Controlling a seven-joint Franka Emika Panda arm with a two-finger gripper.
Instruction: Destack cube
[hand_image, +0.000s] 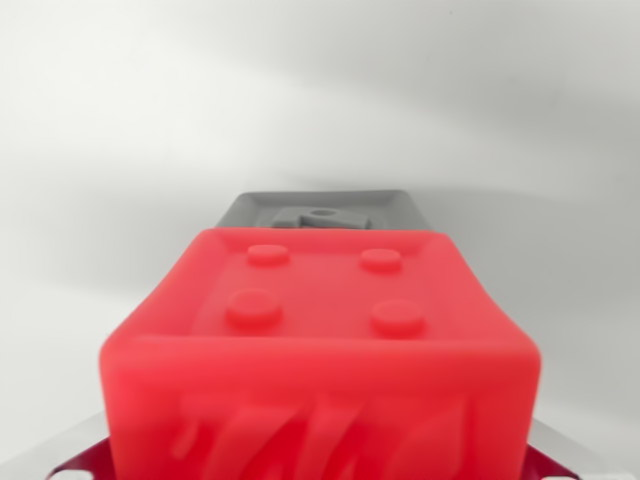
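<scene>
Filling the lower half of your frame is the red cube (320, 360), so close that its front edge is blurred. You look at its recessed top, four round studs in a square inside a raised rim, and below that a front face with raised relief shapes you can't read. At the bottom corners, slivers of darker red and pale grey peek out; they are your gripper's fingers. Just behind the cube, at centre frame, sits a grey block (322, 212) with a knob in its recessed top; whether they touch is hidden. Beyond lies a plain white surface (150, 120). Only slivers of your fingers show, so you cannot tell their state.
</scene>
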